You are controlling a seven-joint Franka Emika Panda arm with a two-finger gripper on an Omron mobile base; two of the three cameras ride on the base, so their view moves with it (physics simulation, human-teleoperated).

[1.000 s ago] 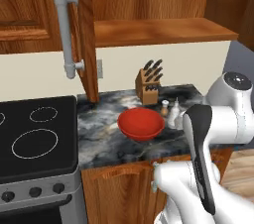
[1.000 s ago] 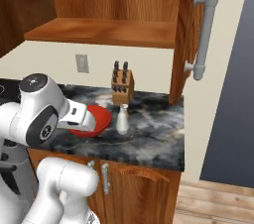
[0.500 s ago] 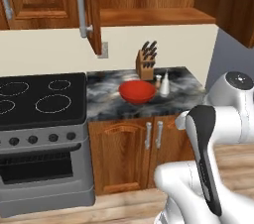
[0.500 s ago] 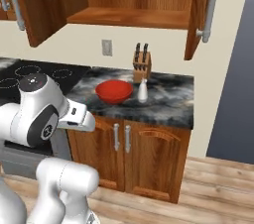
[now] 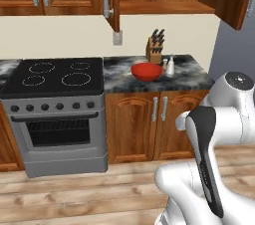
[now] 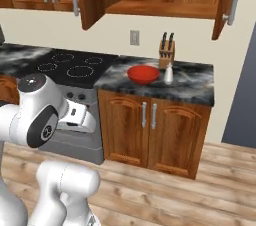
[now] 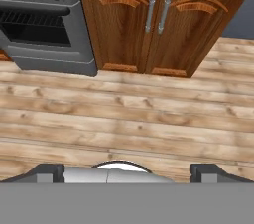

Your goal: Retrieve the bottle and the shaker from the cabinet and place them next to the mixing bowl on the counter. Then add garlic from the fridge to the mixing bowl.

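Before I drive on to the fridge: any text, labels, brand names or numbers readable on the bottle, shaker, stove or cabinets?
None can be read.
White bottle beside the red bowl: no label visible, too small to tell.
Stove knobs: no readable markings.
Cabinet doors: plain wood.

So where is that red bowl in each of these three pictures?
Left base view: the red mixing bowl sits right of center on the dark counter, just left of the white bottle.
Right base view: the bowl sits at center on the counter, again left of the bottle.
Hand view: not in it.
Shared landmark: the knife block behind the bowl.
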